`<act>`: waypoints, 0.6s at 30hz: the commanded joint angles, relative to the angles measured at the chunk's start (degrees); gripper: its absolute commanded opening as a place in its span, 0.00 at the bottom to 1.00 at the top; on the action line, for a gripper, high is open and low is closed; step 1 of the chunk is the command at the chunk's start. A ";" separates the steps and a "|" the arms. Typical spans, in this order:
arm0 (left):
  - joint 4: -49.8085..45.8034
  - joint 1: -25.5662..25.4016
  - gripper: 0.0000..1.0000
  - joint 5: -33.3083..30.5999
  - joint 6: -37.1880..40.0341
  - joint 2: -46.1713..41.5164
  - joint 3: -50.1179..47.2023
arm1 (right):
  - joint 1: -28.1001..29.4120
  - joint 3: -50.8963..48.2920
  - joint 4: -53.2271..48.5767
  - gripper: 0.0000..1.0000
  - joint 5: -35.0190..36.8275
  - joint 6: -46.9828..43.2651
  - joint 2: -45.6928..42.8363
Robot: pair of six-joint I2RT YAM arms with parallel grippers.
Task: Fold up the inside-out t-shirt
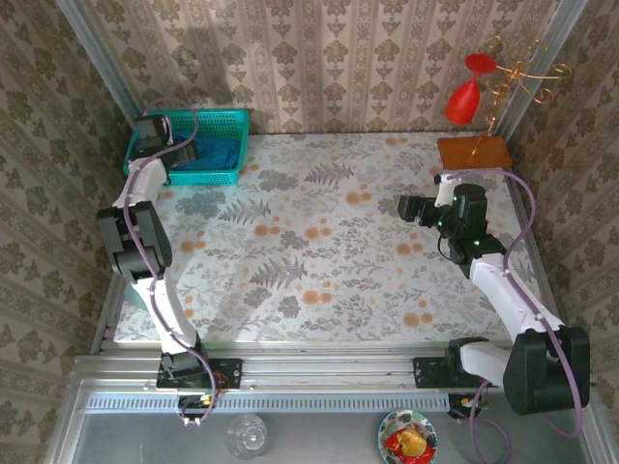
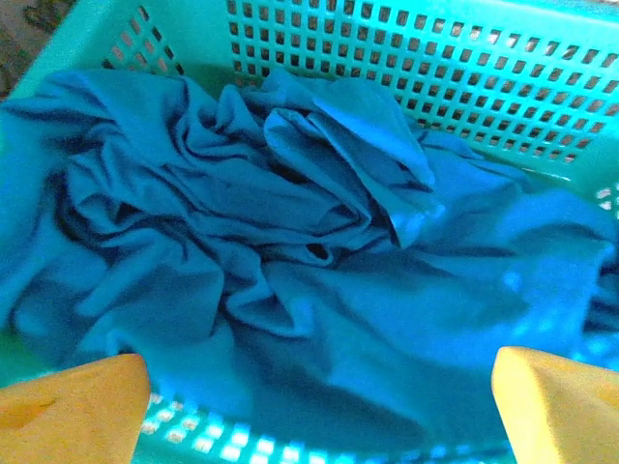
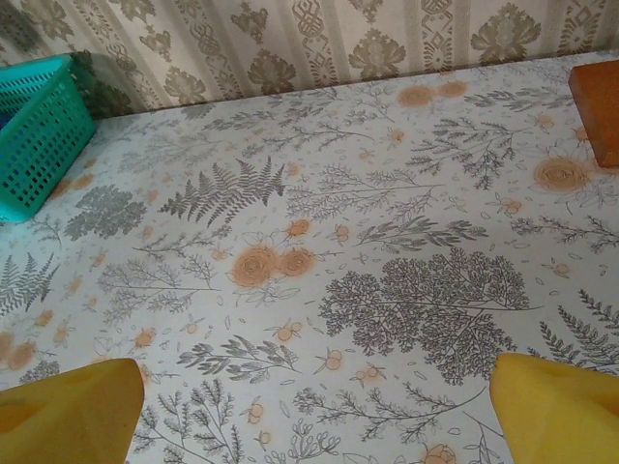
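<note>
The inside-out t-shirt [image 2: 290, 232] lies crumpled in a heap inside the teal mesh basket [image 2: 435, 58], which stands at the table's back left corner [image 1: 221, 124]. From above, the t-shirt [image 1: 218, 155] shows as a darker blue lump in the basket. My left gripper [image 2: 319, 411] hangs over the near part of the heap, open, its yellow fingertips [image 2: 73, 406] wide apart with nothing between them. It reaches into the basket's left end [image 1: 184, 150]. My right gripper [image 1: 411, 208] hovers open over the bare floral table [image 3: 319, 411], well to the right.
A wooden base [image 1: 474, 152] with a gold wire stand [image 1: 517, 72] and a red glass [image 1: 464, 97] sits at the back right. In the right wrist view the basket [image 3: 39, 135] is far left and the wooden base [image 3: 595, 111] far right. A glass [image 1: 247, 435] and a bowl [image 1: 408, 437] sit below the rail.
</note>
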 commanded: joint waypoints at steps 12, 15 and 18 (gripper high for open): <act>-11.28 0.42 0.91 1.32 -3.67 23.62 30.30 | 1.01 -3.55 -1.37 0.93 0.63 4.66 -4.75; -13.27 0.30 0.88 1.55 -5.21 27.83 35.92 | 1.19 -4.74 -1.15 0.93 0.26 5.53 -5.72; -12.99 0.31 0.88 1.77 -6.02 30.30 38.21 | 1.28 -5.50 -2.07 0.93 0.83 5.18 -7.09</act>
